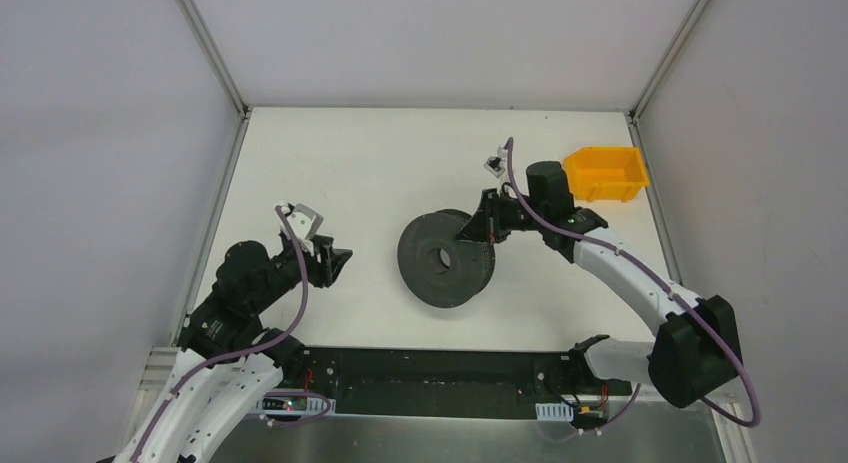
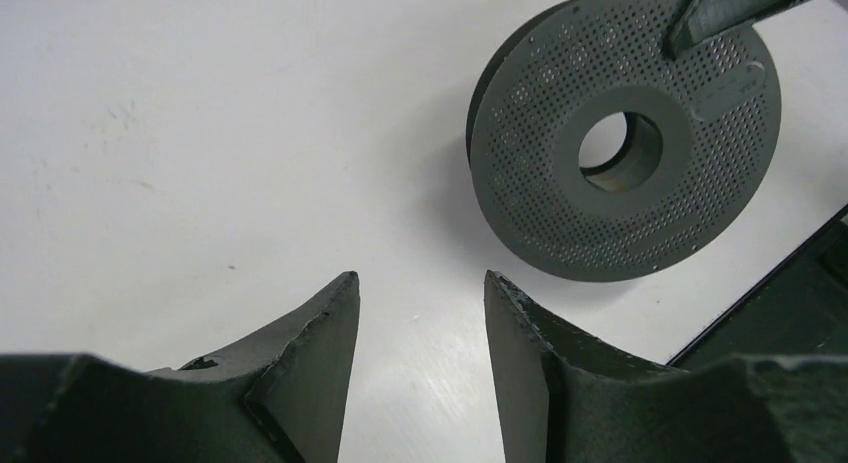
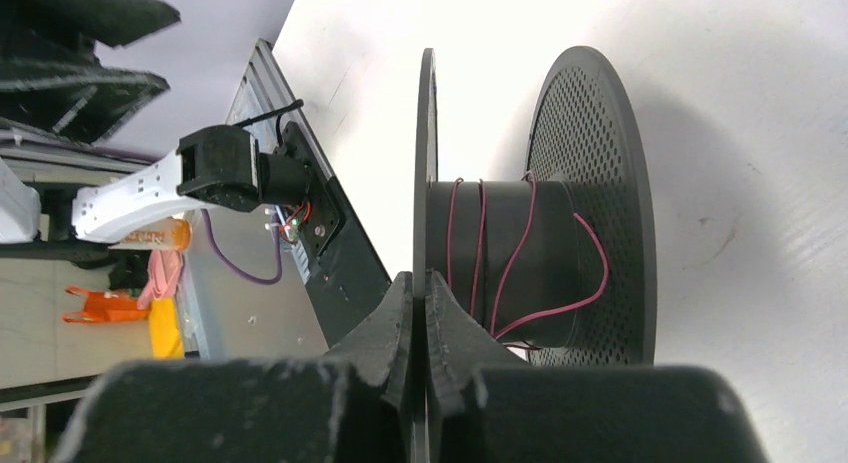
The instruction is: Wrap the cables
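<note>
The black two-flanged spool (image 1: 445,261) is held up tilted over mid-table. My right gripper (image 1: 487,226) is shut on the rim of its near flange (image 3: 426,163); in the right wrist view the gripper (image 3: 420,283) clamps that thin flange edge between its pads. The cable (image 3: 604,263), a thin dark-red wire, lies in a few loose turns round the spool's core (image 3: 545,213), one loop bulging toward the far perforated flange (image 3: 590,133). My left gripper (image 1: 340,261) is open and empty, left of the spool; it also shows in its wrist view (image 2: 420,293), with the spool (image 2: 625,133) ahead.
A yellow bin (image 1: 605,173) stands at the back right, behind the right arm. The black base rail (image 1: 430,378) runs along the near edge. White walls close the table on three sides.
</note>
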`<state>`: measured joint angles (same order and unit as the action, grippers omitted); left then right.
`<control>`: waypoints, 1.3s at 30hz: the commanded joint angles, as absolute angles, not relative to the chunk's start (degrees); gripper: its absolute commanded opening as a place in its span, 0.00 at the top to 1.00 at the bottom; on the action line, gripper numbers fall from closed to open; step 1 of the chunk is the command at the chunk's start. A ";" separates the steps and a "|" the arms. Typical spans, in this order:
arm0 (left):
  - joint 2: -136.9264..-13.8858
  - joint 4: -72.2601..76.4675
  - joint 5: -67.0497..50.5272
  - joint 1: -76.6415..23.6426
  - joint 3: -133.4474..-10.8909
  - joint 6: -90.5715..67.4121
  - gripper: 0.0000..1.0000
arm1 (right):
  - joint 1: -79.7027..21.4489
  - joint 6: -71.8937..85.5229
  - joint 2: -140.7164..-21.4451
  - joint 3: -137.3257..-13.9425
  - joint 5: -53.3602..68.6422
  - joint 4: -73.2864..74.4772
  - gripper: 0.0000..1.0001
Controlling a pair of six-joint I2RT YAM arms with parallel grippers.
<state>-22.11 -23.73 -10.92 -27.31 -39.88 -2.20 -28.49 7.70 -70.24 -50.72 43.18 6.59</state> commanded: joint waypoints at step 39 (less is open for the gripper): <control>-25.33 -26.70 -6.58 -27.25 -35.20 3.43 0.49 | -12.00 31.36 -117.33 -72.04 64.95 -25.44 0.56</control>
<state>-24.99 -26.87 -5.91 -27.31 -34.83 2.44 -13.52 30.15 -117.84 -69.49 63.31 -21.02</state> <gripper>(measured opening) 0.511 0.351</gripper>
